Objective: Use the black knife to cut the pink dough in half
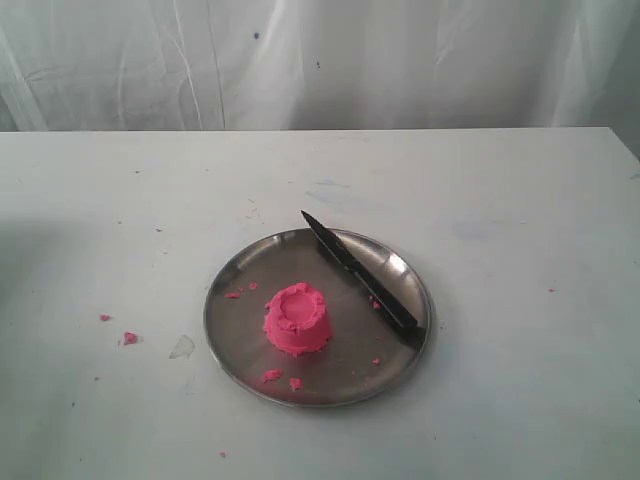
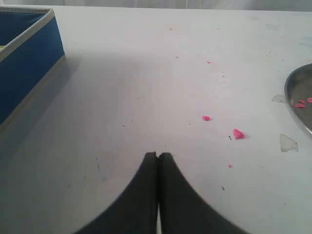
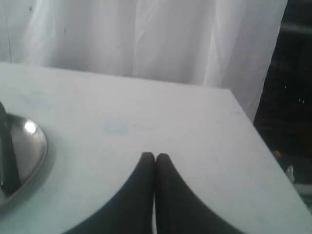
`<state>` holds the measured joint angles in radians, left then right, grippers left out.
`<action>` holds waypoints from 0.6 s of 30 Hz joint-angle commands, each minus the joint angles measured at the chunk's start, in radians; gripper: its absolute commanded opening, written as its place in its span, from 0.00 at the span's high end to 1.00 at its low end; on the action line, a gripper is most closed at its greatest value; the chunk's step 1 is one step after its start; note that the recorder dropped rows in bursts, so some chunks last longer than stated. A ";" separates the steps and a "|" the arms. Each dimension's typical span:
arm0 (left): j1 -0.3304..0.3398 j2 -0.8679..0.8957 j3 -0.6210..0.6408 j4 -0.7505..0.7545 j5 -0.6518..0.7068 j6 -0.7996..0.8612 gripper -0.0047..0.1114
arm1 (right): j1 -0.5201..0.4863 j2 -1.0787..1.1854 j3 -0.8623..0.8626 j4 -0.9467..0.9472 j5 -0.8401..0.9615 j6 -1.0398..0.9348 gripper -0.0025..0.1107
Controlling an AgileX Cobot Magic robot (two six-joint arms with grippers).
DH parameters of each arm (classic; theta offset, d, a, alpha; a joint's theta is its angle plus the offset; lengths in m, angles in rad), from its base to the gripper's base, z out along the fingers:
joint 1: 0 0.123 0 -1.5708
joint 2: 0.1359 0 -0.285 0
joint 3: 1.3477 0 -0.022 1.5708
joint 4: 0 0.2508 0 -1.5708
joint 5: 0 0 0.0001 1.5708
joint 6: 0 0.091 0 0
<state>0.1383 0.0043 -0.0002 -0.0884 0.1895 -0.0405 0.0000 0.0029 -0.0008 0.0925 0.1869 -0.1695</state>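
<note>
The pink dough [image 1: 297, 319], a small cup-shaped mound with a dented top, stands in the middle of a round steel plate [image 1: 240, 340]. The black knife [image 1: 358, 280] lies across the plate's right side, tip toward the back. Neither arm shows in the exterior view. My left gripper [image 2: 157, 155] is shut and empty over bare table, with the plate's rim [image 2: 296, 104] far off to one side. My right gripper [image 3: 155, 155] is shut and empty too, apart from the plate [image 3: 34, 146] and the knife's handle [image 3: 7, 165].
Small pink crumbs lie on the table [image 1: 128, 338] and on the plate [image 1: 271, 375]. A blue box with a pale rim [image 2: 27, 58] stands at the edge of the left wrist view. White curtain hangs behind the table. The table's edge [image 3: 265, 146] is near my right gripper.
</note>
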 commanded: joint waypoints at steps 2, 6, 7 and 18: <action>-0.001 -0.004 0.000 -0.007 -0.002 -0.005 0.96 | 0.000 -0.003 0.001 -0.005 -0.248 -0.008 0.98; -0.001 -0.004 0.000 -0.007 -0.002 -0.005 0.96 | 0.000 -0.003 0.001 0.028 -0.571 0.093 0.98; -0.001 -0.004 0.000 -0.007 -0.002 -0.005 0.96 | 0.000 -0.003 0.001 0.034 -0.677 0.107 0.98; -0.001 -0.004 0.000 -0.007 -0.002 -0.005 0.96 | 0.000 -0.003 -0.268 0.162 -0.822 -0.014 0.98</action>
<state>0.1383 0.0043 -0.0002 -0.0884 0.1895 -0.0405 0.0000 -0.0039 -0.2255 0.2833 -0.9275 -0.0529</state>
